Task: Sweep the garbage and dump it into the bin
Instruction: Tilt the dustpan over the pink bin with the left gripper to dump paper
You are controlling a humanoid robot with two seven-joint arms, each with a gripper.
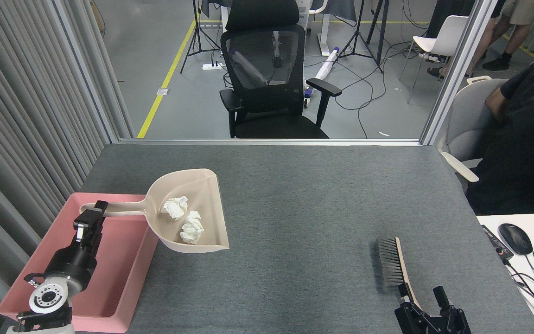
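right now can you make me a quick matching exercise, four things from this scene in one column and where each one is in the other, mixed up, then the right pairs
Things:
1. two tissue wads
2. dustpan
3. brush
4. pink bin

Places or states:
A. lying on the grey table, near the right pincer
B. at the table's left front corner, nothing inside it
C. resting inside the dustpan
D. held by its handle in the left pincer, scoop partly over the bin's right wall

Pairs: 1-C, 2-D, 3-A, 4-B
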